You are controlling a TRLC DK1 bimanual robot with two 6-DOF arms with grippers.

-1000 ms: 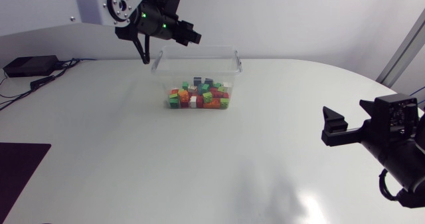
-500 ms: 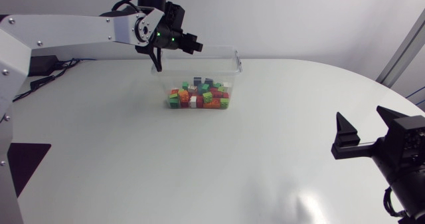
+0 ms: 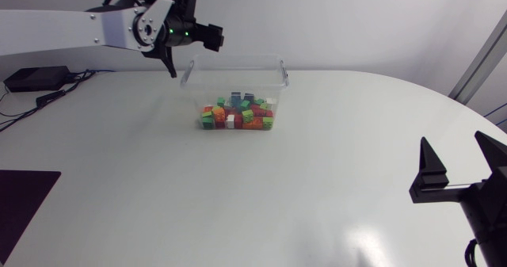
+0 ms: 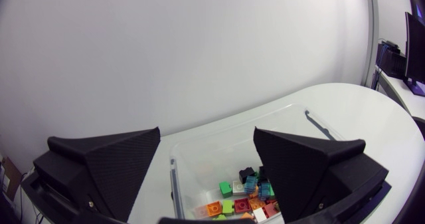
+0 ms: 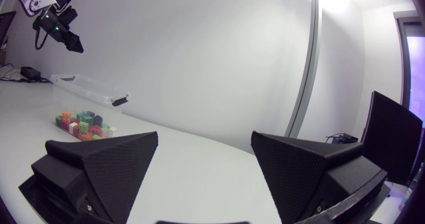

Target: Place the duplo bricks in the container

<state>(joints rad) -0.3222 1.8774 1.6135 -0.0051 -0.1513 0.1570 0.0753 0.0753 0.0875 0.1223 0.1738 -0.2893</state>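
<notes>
— Where are the bricks [image 3: 238, 115] now?

— Every one I can see is heaped in the container [image 3: 234, 58], which sits toward the back of the table [image 3: 158, 180].

— And the arms?

— The left gripper [image 3: 196, 56] hangs above the container's left rear corner with its fingers spread wide and nothing between them. The right gripper [image 3: 453, 152] is well apart, down at the near right, also spread and empty.

— If one had to be picked up again, how would it go?

— Easily, I'd guess. They look like small hard plastic blocks, light and stiff, nothing to crush. The smooth faces could slip, though, so I'd pinch across two flat side walls rather than on the studded top. In that jumble, getting the broad fingers round a single brick would be the awkward part.

— And the container itself?

— Thin clear plastic, probably light enough to slide if a finger knocks the rim. Better to come straight down inside it.
</notes>
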